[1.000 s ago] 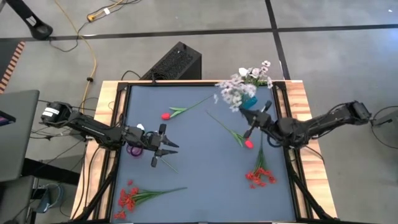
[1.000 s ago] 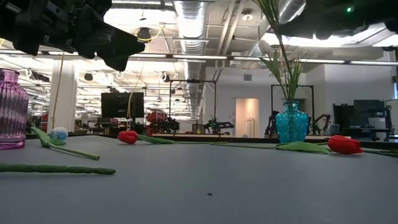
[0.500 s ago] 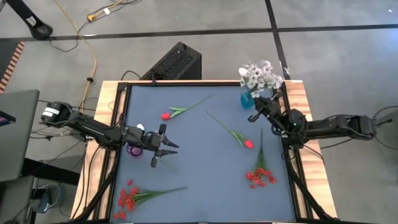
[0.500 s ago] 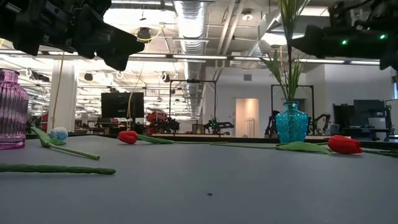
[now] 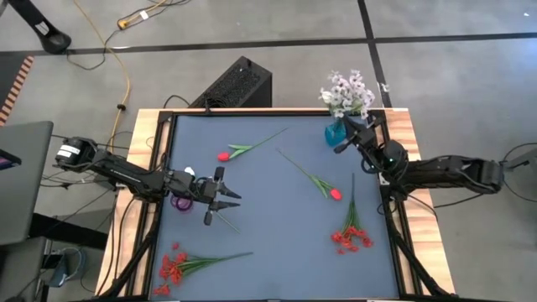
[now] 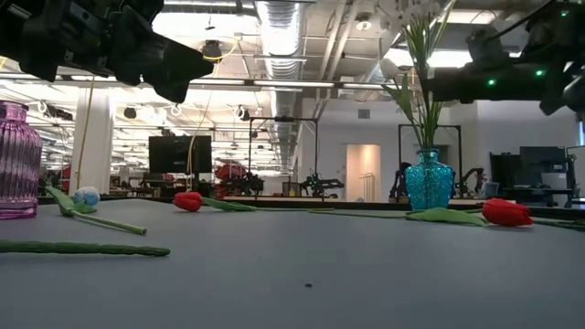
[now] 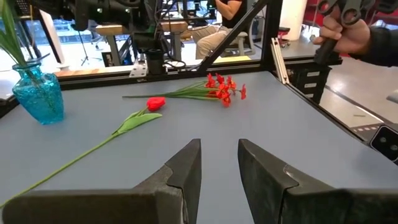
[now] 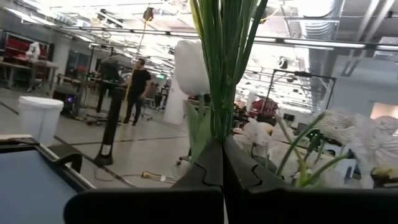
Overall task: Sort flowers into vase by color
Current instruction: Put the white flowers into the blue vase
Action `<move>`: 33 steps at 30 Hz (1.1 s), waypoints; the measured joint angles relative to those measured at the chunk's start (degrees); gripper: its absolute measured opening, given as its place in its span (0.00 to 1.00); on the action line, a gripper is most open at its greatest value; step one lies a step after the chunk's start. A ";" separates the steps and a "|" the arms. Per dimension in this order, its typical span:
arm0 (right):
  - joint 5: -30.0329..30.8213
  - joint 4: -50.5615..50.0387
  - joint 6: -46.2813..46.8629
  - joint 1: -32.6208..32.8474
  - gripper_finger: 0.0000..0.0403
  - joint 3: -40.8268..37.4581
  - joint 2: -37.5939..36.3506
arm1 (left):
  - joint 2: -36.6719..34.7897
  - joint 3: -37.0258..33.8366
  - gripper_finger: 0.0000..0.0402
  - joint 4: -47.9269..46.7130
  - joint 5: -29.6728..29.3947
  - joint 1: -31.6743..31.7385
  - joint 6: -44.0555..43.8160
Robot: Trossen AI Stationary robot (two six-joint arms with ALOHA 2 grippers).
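Note:
A bunch of white flowers stands with its green stems in the blue vase at the far right corner. My right gripper is shut on those stems above the vase. Two red tulips and two red blossom clusters lie flat on the mat. My left gripper hovers open at the left with nothing between its fingers, next to the purple vase. A small white bud lies by the left arm. My right gripper pinches several green stems of the white flowers between its two fingers, partway up. The fingers come from the table's right side, slanting a little upward, and lie across the stems. The bunch stands nearly upright, its lower ends in the blue vase's mouth.
A loose green stem lies near the left gripper. A dark frame borders the mat. A black box sits beyond the far edge. In the left wrist view a person's hand shows beyond the table's right side.
My right gripper, still shut on the stems, has swung toward the table's far right corner and tipped upward. The white flower heads have swung from over the mat to above the blue vase, so the bunch now stands nearly upright while its lower ends stay in the vase.

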 joint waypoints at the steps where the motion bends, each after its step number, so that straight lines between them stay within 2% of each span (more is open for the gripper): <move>1: -0.14 0.49 0.11 -0.40 0.04 0.00 0.44 | 0.00 0.00 0.24 0.00 0.00 0.00 0.08; 6: -2.96 0.49 3.76 -2.91 0.04 0.02 2.76 | 0.00 0.00 0.24 -0.06 -0.04 0.00 0.87; 19: -3.02 3.15 4.29 -4.16 0.04 0.02 9.26 | 0.00 0.00 0.24 -0.45 -0.09 0.00 1.35; 28: -1.87 3.02 5.09 -4.07 0.23 0.02 8.58 | 0.00 0.00 0.24 -0.46 -0.09 0.00 1.30; 33: 6.55 2.13 3.40 -1.79 0.32 0.04 7.45 | 0.00 0.00 0.24 -0.46 -0.09 0.00 1.27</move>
